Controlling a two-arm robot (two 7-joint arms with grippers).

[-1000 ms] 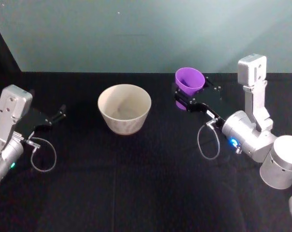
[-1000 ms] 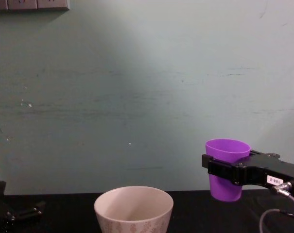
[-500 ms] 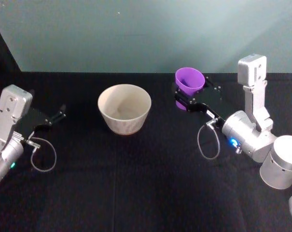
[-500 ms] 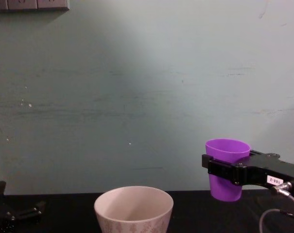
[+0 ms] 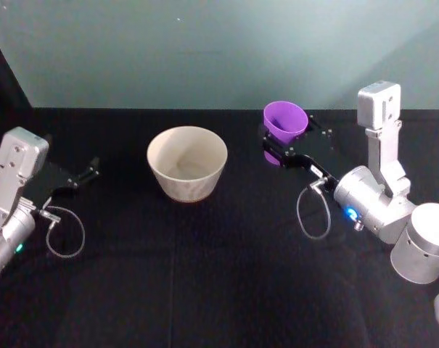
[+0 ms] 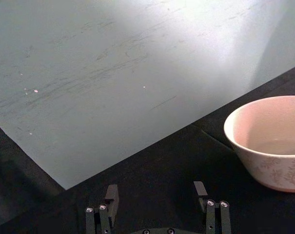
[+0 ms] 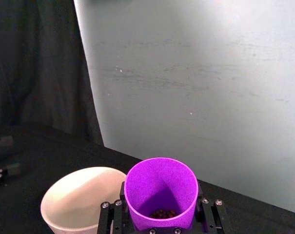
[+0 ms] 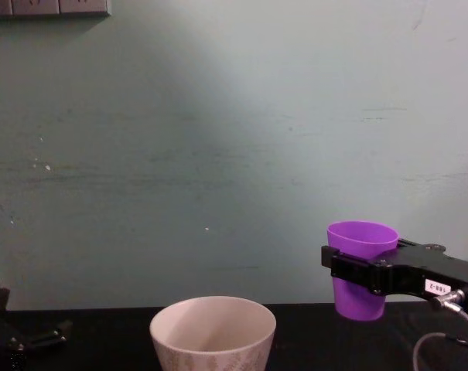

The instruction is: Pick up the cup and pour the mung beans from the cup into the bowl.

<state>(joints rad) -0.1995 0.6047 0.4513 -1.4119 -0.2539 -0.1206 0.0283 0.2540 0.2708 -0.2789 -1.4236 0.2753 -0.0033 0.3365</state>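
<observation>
You have a scuffed pale green wall (image 8: 218, 154) behind a flat black table (image 5: 204, 275), white wall sockets (image 8: 48, 6) up high, and a dark curtain (image 7: 35, 73) beside it.

Matt purple plastic cup (image 5: 285, 119); smooth cream bowl (image 5: 186, 185); matt black tablecloth (image 5: 204, 275).

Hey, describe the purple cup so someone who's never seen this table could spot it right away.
On the black table, look to the robot's right of the wide cream bowl, away from the idle left gripper. There the right gripper is shut around the cup. It is the only purple thing: a small, plain, tapered tumbler without a handle, far narrower than the patterned bowl.
</observation>
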